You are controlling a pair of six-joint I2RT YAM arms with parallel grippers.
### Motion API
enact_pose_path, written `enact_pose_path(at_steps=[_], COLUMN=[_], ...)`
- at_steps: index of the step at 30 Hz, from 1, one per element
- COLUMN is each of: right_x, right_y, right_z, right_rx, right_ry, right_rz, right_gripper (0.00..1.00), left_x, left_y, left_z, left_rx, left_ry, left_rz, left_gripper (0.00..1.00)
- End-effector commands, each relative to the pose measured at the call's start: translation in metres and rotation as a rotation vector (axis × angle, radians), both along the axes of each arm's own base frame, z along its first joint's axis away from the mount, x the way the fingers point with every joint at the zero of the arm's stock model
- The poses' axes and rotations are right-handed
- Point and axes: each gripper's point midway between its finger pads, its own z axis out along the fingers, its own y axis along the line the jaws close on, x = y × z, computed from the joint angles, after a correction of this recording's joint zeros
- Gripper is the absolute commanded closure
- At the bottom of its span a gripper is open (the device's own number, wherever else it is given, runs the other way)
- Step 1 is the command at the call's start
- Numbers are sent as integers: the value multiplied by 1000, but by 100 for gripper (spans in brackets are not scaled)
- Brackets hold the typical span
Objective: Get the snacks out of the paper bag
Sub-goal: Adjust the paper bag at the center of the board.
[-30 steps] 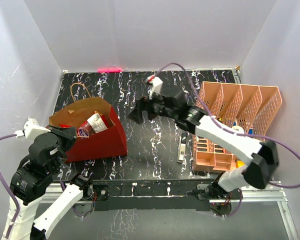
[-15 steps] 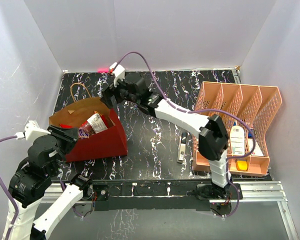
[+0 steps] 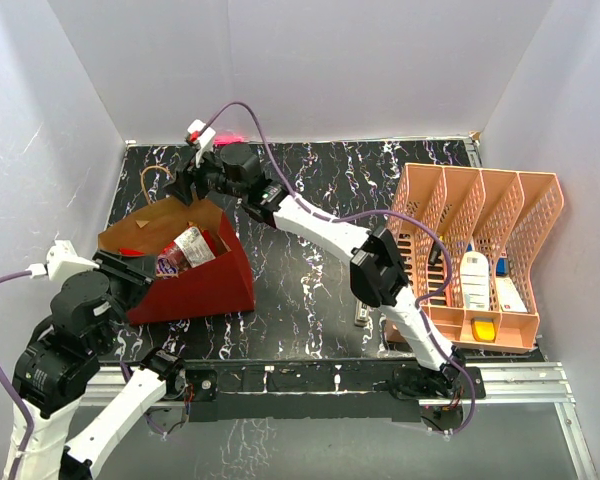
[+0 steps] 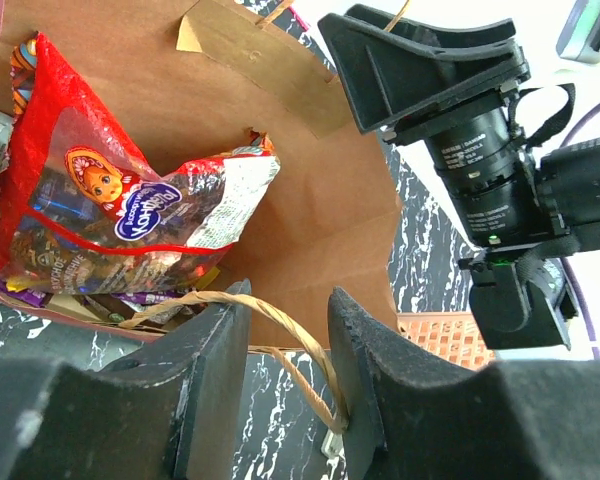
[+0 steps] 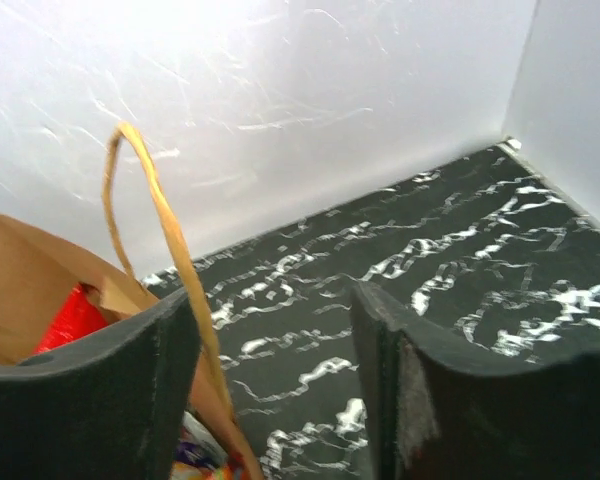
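Note:
The red paper bag [image 3: 195, 285] lies at the table's left with its brown inside [image 4: 320, 180] facing up. The snacks [image 3: 185, 248] sit inside it, a red crinkly packet [image 4: 110, 210] on top of purple and yellow ones. My left gripper [image 4: 290, 330] is at the bag's near rim, open, and a tan cord handle [image 4: 280, 320] loops through the gap and touches the right finger. My right gripper [image 5: 275, 320] hovers at the far rim, open. The other cord handle [image 5: 150, 210] stands just inside its left finger [image 5: 100, 390].
A salmon-orange lattice rack [image 3: 480, 250] stands at the right and holds a white bottle [image 3: 473, 275] and a yellow item [image 3: 483, 330]. A slim grey gadget [image 3: 363, 315] lies beside the rack, partly under my right arm. White walls close in the table.
My right arm swung left from the table's middle to the bag's far rim, and its jaws narrowed. My left jaws opened from shut around the near handle.

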Motion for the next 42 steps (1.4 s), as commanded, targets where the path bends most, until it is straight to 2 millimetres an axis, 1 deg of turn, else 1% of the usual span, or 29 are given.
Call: enact_pose_path(at_steps=[1,2,4,5,6,7,9,10,12,13,14,15,16,17,18,19,20,25,27,28,30,32,34,35,36,38,39,40,42], right_x=[-6,-4,-2,1,3,5,11,12,8,4,-2,-4,-9,-12,-20,-25,-30,-58,-68,-73,-81,-90,-96,-98,-99,-102,-104,-106,-109], right_y=[5,3,-9,-18,-28,-39,-69,-82,-108,-120,-133,-139,-147,-155,-167,-176,-183,-218,-231,-238,-252,-262,-271,-275,-279,-287,-290,-292,-296], right_z=[63,65,79,84,92,94,102,93,93,95,105,97,98,92,101,99,93,75,68,60,56,58,60,60,61,62,62,62,64], right_rx=[174,179,198,203,209,203,205,181,181,182,193,173,169,153,165,162,151,147,139,128,132,149,156,155,157,164,165,168,178], right_ry=[-61,-52,-31,-21,-16,-7,1,13,14,6,-10,-2,2,18,26,42,59,129,144,154,169,176,176,176,176,174,177,182,189], right_rz=[4,-12,-71,-112,-161,-219,-353,-403,-482,-504,-518,-530,-540,-554,-564,-574,-581,-592,-595,-602,-621,-616,-617,-625,-636,-650,-652,-654,-654], right_gripper=[53,65,83,89,92,92,93,93,93,93,93,93,93,93,93,93,93,93,93,93,93,93,93,93,93,93,93,93,93], left_x=[-4,-4,-4,-4,-4,-4,-3,-2,-1,-2,-2,-3,-4,-5,-6,-6,-5,3,10,14,24,37,54,66,74,86,90,93,98], left_y=[5,5,4,4,3,1,-3,-6,-12,-13,-14,-15,-18,-20,-23,-25,-28,-34,-39,-40,-38,-44,-58,-67,-74,-85,-88,-87,-76], left_z=[10,11,12,13,14,13,13,13,15,19,21,25,29,32,35,37,37,32,31,32,33,37,43,41,42,49,52,54,53], left_rx=[7,7,5,3,2,0,-9,-14,-15,-18,-18,-25,-31,-37,-41,-45,-47,8,63,98,161,214,247,259,266,264,266,272,308], left_ry=[-10,-11,-8,-6,-4,2,11,17,18,16,19,14,10,3,-3,-7,-9,25,47,57,96,116,117,140,154,141,127,118,119], left_rz=[10,12,9,6,3,-3,-22,-34,-61,-69,-73,-84,-98,-111,-130,-144,-158,-195,-226,-238,-234,-260,-320,-343,-366,-397,-406,-395,-336], left_gripper=[64,64,63,63,63,62,61,59,54,49,42,34,25,16,9,4,2,2,2,2,2,2,2,2,2,2,2,2,2])
